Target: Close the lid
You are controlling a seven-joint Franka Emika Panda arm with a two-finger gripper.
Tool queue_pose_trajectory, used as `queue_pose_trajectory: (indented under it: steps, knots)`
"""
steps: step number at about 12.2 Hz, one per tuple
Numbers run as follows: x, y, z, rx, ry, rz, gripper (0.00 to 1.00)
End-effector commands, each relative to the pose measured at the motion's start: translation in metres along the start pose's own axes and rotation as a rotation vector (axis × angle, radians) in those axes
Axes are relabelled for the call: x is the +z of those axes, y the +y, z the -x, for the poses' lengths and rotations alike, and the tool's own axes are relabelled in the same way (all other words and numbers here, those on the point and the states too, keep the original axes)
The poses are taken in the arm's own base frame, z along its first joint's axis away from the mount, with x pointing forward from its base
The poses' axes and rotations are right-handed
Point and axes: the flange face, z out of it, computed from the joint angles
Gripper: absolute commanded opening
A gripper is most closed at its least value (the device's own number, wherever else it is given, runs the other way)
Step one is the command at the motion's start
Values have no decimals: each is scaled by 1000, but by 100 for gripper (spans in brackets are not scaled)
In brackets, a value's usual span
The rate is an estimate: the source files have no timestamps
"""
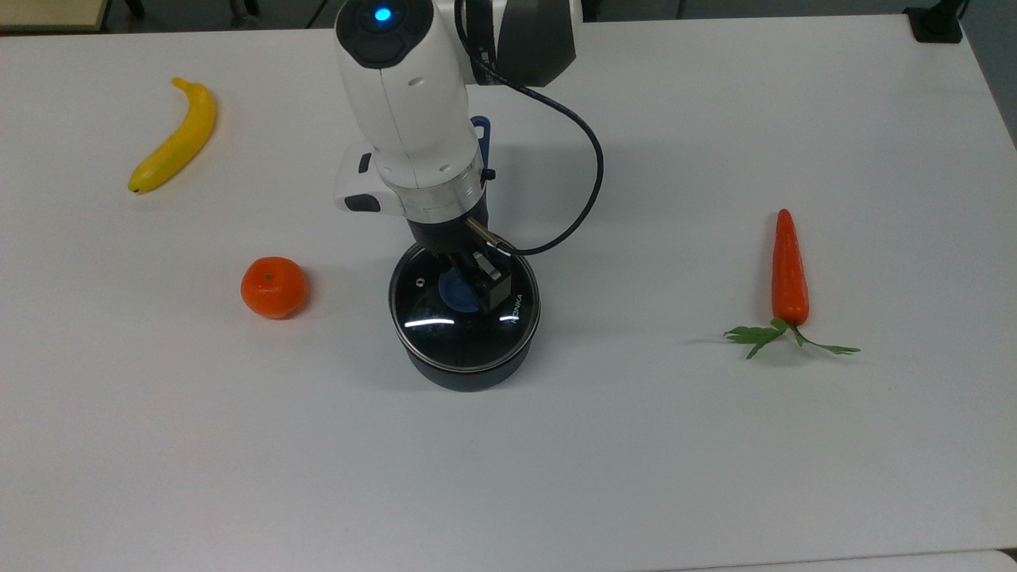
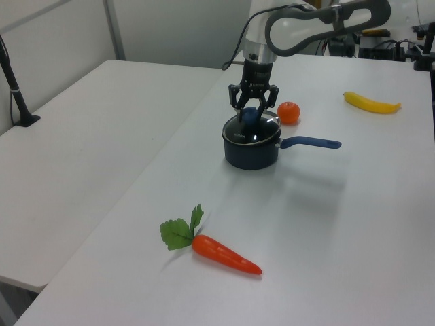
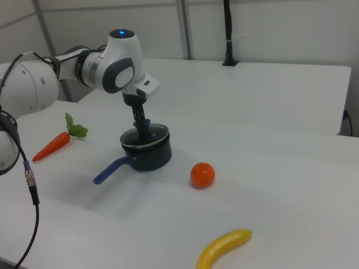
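Lying well off toward the top view's left of the end effector (image 1: 467,284) is a yellow banana (image 1: 175,137), with an orange mandarin (image 1: 273,287) sitting nearer on that same side, both resting on the white surface (image 1: 715,445). Directly beneath the end effector, the lid (image 1: 463,308) is sitting slightly tilted on the rim of the black saucepan (image 1: 469,371), covering its opening, its metal edge lining up with the pot wall in the left view (image 2: 252,132) and in the right view (image 3: 147,138). The end effector is pointing down at a slight tilt over the lid's blue knob (image 1: 456,291), with its fingers (image 2: 233,97) standing on either side of that knob in the left view; they are closing around it, and contact appears to be holding the knob, though the pads themselves are partly hidden. The saucepan's blue handle (image 2: 311,142) is sticking out away from the end effector along the surface, toward the left view's right. Far off toward the top view's right of the end effector, an orange carrot (image 1: 789,270) with green leaves is lying by itself.
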Motion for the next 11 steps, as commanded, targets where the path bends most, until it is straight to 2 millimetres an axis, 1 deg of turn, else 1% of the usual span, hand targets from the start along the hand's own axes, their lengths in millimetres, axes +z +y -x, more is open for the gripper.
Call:
queue_pose_trajectory:
  steps: [1, 3, 4, 5, 6, 8, 9, 10, 11]
  knots:
    - [-6, 7, -3, -39, -32, -75, 46]
    - [-3, 9, -3, -41, -36, -70, 46]
    - [-4, 9, -3, -58, -35, -71, 46]
    - [-10, 12, -7, -63, -28, -76, 46]
    - [-4, 16, -8, -68, -35, -67, 46]
    - [-3, 15, -8, -69, -24, -73, 47]
    - [1, 17, -8, -67, -25, -68, 47]
    - [2, 18, -8, -67, -27, -68, 51]
    - [4, 19, -8, -65, -31, -66, 58]
